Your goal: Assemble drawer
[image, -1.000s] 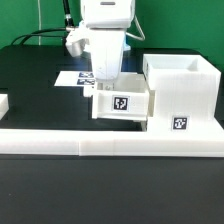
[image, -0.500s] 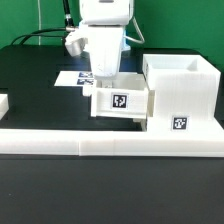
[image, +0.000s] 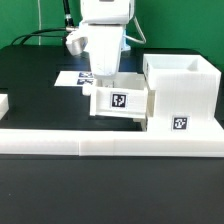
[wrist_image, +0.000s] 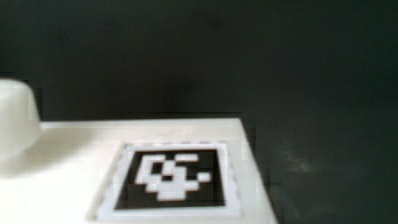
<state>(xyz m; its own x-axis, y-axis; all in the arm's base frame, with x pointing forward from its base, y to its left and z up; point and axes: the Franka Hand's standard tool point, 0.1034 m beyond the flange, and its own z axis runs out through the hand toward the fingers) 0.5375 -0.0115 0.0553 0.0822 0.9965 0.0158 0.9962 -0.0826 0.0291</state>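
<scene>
So the small white tray (image: 121, 103) is held up off the black table (image: 35, 85) in my gripper, right up against the tall hollow casing (image: 181, 92) on the exterior view's right, and it's looking tilted a bit. Plain smooth white plastic, boxy, with a square black-and-white tag (image: 119, 100) on the face. My gripper (image: 103, 85) is holding still at its back edge, and my own body is blocking most of the fingertips there, but my jaws are clamped on the wall. My wrist camera isn't helping: it's just showing a blurry white surface (wrist_image: 267, 150) with a fuzzy tag (wrist_image: 175, 176) on it and a rounded white lump (wrist_image: 18, 120) cut off at the edge. The casing is showing its open top and its own tag (image: 179, 124). A long low white rail (image: 110, 139) is running across in front, and a flat printed sheet (image: 72, 78) is peeking out behind me, mostly hidden.
</scene>
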